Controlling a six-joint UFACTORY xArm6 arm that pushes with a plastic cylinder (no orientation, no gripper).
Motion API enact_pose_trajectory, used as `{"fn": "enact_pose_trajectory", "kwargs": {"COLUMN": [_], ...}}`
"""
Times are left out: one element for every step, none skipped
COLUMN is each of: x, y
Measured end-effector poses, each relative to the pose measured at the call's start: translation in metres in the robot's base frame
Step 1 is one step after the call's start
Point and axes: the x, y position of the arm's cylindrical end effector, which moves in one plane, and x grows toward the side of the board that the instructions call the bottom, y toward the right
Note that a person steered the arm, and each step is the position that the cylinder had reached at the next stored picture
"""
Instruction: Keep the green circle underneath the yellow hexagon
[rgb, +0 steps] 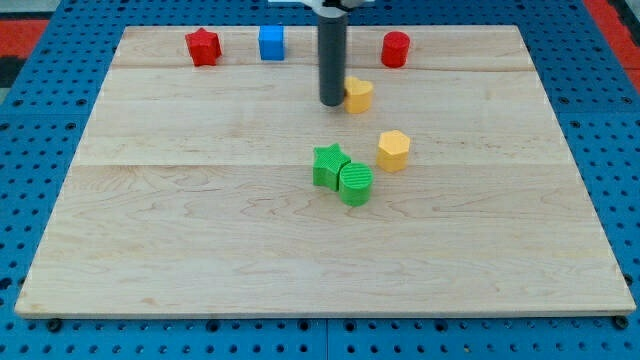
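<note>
The green circle (355, 183) lies near the board's middle, touching the green star (328, 165) at its upper left. The yellow hexagon (393, 150) sits just up and to the right of the green circle, a small gap apart. A second yellow block (358, 95), shape unclear, lies higher up. My tip (331, 102) stands right beside that yellow block, on its left, well above the green blocks.
Along the view's top edge of the wooden board (200, 220) sit a red star (203, 47), a blue cube (271, 43) and a red cylinder (396, 48). A blue pegboard surrounds the board.
</note>
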Motion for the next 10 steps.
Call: {"fn": "enact_pose_trajectory", "kwargs": {"x": [0.0, 0.001, 0.023, 0.049, 0.078, 0.106, 0.131, 0.155, 0.158, 0.158], "y": [0.016, 0.041, 0.031, 0.003, -0.002, -0.018, -0.023, -0.023, -0.007, -0.008]}}
